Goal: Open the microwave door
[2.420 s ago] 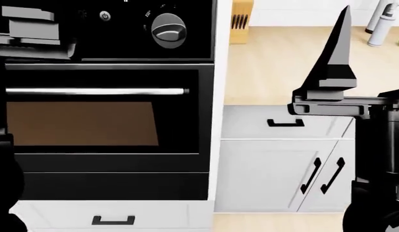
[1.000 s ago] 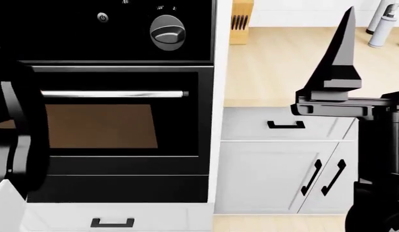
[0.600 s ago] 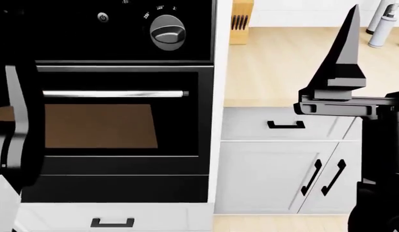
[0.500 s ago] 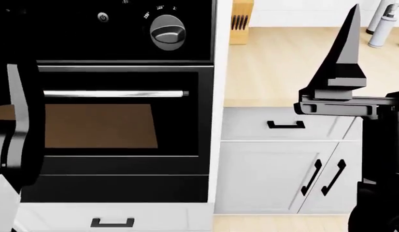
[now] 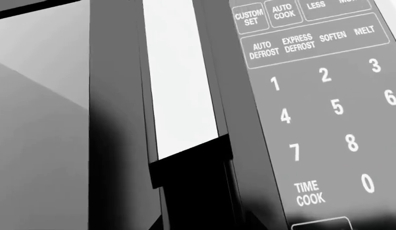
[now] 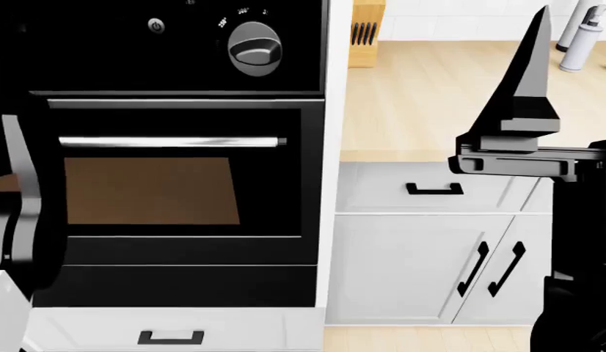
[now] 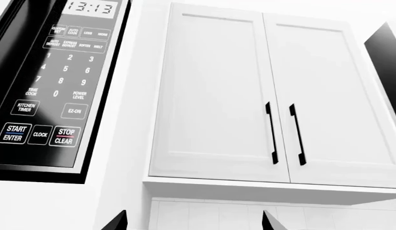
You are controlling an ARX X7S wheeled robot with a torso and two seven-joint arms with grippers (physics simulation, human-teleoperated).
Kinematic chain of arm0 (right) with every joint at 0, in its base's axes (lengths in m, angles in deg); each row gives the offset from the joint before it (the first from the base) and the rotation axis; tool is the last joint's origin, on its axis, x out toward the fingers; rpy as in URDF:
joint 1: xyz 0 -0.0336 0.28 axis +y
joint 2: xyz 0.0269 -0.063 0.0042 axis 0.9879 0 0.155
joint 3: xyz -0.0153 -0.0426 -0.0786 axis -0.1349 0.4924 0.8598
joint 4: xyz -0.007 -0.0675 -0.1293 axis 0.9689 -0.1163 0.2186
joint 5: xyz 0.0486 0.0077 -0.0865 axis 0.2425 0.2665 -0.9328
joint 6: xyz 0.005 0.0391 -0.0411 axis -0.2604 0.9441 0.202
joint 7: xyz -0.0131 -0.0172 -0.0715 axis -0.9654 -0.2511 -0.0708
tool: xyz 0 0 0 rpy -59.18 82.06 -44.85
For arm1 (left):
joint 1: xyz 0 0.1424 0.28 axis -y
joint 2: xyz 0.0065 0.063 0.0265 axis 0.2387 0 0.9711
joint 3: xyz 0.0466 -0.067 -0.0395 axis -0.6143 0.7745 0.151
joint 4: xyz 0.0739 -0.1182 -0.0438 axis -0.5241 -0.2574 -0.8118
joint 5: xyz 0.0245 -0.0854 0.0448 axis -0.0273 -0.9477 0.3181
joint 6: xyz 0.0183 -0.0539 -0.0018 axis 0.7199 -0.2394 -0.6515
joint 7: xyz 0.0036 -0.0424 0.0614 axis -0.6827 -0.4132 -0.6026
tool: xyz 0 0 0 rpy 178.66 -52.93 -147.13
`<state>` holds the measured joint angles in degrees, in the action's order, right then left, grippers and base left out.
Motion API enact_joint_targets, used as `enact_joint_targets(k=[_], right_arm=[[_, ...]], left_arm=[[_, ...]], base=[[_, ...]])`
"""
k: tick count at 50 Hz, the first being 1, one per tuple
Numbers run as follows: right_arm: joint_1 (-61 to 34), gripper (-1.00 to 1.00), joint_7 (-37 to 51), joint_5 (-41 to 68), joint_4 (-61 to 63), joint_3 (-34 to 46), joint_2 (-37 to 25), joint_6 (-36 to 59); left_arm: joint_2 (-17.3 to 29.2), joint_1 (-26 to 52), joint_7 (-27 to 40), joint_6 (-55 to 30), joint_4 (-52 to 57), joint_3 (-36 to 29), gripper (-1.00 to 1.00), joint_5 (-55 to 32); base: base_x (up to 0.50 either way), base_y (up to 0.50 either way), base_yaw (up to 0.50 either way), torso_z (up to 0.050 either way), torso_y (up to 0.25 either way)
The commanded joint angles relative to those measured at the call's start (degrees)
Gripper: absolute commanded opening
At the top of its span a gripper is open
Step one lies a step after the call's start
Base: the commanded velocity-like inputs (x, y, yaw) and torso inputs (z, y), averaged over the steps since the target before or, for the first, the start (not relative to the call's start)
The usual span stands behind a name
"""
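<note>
Right jaws: the right gripper [image 7: 192, 221] has its two finger tips wide apart in its wrist view, with nothing between them. In the head view it points up in front of the wooden counter [image 6: 431, 95].
Left jaws: the left gripper's finger tips show at the bottom edge of its wrist view, one on each side of the microwave door's handle. Only a fat black and grey part of the left arm [image 6: 19, 220] shows at the near left of the head view.
Microwave door: the left wrist camera is very close to the microwave [image 5: 185, 115]. The bright front of the door's handle shows between the dark door [image 5: 115, 120] and the button panel [image 5: 320, 110], and the door looks shut.
Microwave from the right side: the right wrist view looks up at the microwave, high on the wall, with its clock reading 13:13. It is off to one side of the right finger tips, well apart from them.
Cupboards up high: two white cupboard doors [image 7: 262, 91] with black handles are shut, just beside the microwave. What is in them is hidden.
Oven: a black oven [image 6: 176, 176] with a silver bar handle is shut, with a round knob [image 6: 254, 48] above it.
Low cupboards: a white drawer [image 6: 431, 187] and doors under the counter are shut.
Far back: a knife block [image 6: 367, 33] stands on the counter.
</note>
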<state>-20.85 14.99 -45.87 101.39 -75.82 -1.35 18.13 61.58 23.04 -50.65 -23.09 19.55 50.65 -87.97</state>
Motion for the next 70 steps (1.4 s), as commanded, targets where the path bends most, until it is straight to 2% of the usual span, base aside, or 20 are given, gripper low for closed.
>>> enact_joint_targets(k=[1, 17, 24, 42, 55, 56, 70], right_arm=[[0.00, 1.00, 0.43, 0.18, -0.15, 0.14, -0.30, -0.36], [0.37, 1.00, 1.07, 0.24, -0.16, 0.13, -0.80, -1.08], [0.24, 1.00, 1.31, 0.18, -0.24, 0.63, -0.74, -1.32], [0.30, 1.00, 1.77, 0.24, -0.70, 1.01, -1.19, -1.96], [0.46, 1.00, 1.93, 0.18, -1.13, 1.29, -1.38, -2.66], [0.47, 1.00, 1.95, 0.19, -1.15, 1.30, -1.39, -2.70], [0.25, 1.00, 2.45, 0.84, -0.81, 1.10, -1.88, -2.49]], left_arm=[[0.88, -0.22, 0.86, -5.89, 12.64, 1.73, -1.00, -0.85], [3.02, -3.64, 1.55, -23.66, 38.77, 5.50, -1.00, -8.02], [2.36, -0.60, 2.32, -33.71, 48.57, 7.66, -1.00, -12.11], [2.38, 1.22, 3.51, -37.88, 53.05, 10.64, -1.00, -14.12], [2.75, 1.44, 3.59, -36.99, 52.37, 9.89, -1.00, -14.18], [2.80, 1.44, 3.60, -36.97, 52.33, 9.83, 1.00, -14.19], [3.40, 2.25, 4.04, -36.89, 51.97, 9.73, 1.00, -14.22]], base=[[0.00, 0.00, 0.00, 0.000, 0.000], [0.00, 0.00, 0.00, 0.001, 0.004], [0.00, -0.01, 0.00, 0.000, 0.003], [0.00, -0.01, 0.00, 0.000, 0.003], [0.00, -0.01, 0.00, 0.000, 0.005], [-0.01, -0.01, 0.00, 0.000, 0.011], [0.00, 0.00, 0.00, 0.000, 0.004]])
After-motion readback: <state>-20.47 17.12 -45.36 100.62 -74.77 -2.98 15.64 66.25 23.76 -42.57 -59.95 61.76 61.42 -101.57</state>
